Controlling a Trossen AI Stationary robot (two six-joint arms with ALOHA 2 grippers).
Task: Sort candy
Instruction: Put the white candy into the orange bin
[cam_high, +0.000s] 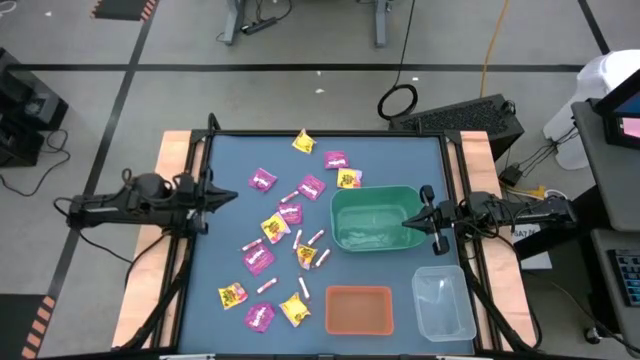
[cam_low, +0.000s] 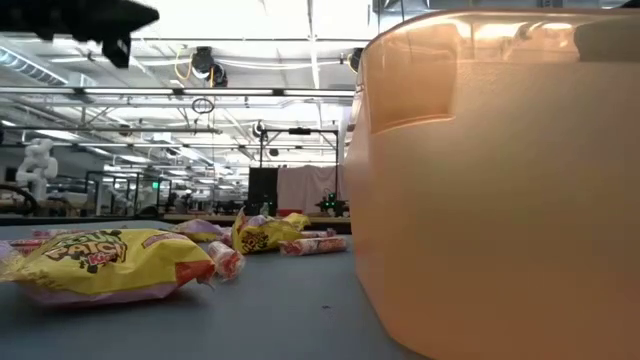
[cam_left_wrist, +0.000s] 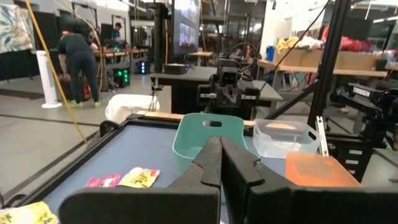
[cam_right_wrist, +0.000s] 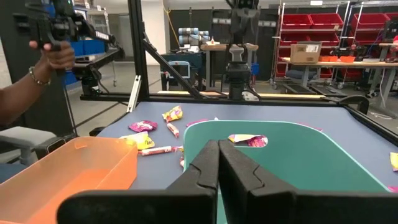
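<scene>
Many small candies lie flat on the blue table (cam_high: 230, 250): magenta-purple packets (cam_high: 262, 180), yellow packets (cam_high: 304, 142) and thin pink-white sticks (cam_high: 316, 238). In the low view a yellow packet (cam_low: 105, 262) lies near the camera. My left gripper (cam_high: 232, 196) is shut and empty above the table's left side; its fingers show in the left wrist view (cam_left_wrist: 219, 163). My right gripper (cam_high: 405, 222) is shut and empty over the green bin (cam_high: 375, 220), as the right wrist view (cam_right_wrist: 217, 163) shows.
An orange bin (cam_high: 358, 310) stands at the near edge and fills the right of the low view (cam_low: 500, 180). A clear bin (cam_high: 443, 300) stands at the near right corner. A person's hand (cam_right_wrist: 53, 53) holds a device beyond the table.
</scene>
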